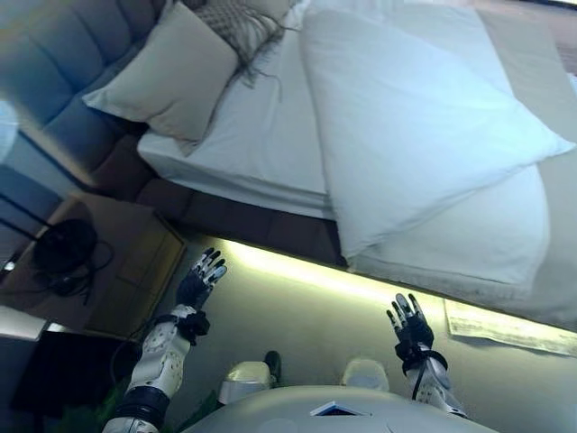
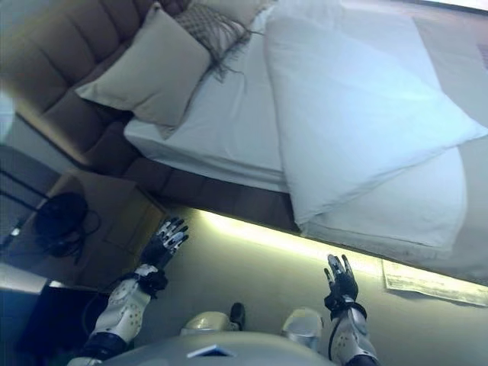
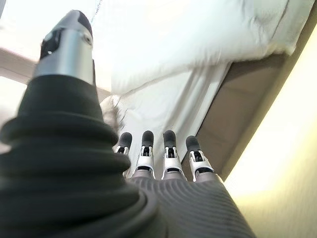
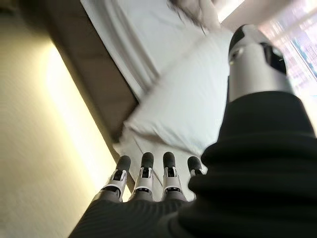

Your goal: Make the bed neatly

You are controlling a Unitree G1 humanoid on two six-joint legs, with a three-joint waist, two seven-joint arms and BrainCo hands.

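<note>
The bed (image 1: 261, 135) has a white sheet and a white duvet (image 1: 424, 126) folded back, one corner pointing right and an edge hanging over the bed's near side. A beige pillow (image 1: 167, 72) leans on the padded headboard (image 1: 63, 63), with a fringed patterned cushion (image 1: 236, 23) beside it. My left hand (image 1: 200, 281) is raised over the floor short of the bed, fingers straight, holding nothing. My right hand (image 1: 410, 327) hovers likewise below the hanging duvet edge, open and empty. Both wrist views show straight fingers (image 3: 170, 153) (image 4: 143, 173) with the bed beyond them.
A wooden nightstand (image 1: 108, 271) with a dark round object and cables (image 1: 63, 253) stands left of my left arm. A lit strip (image 1: 315, 275) runs under the bed frame. A rug lies on the floor at right.
</note>
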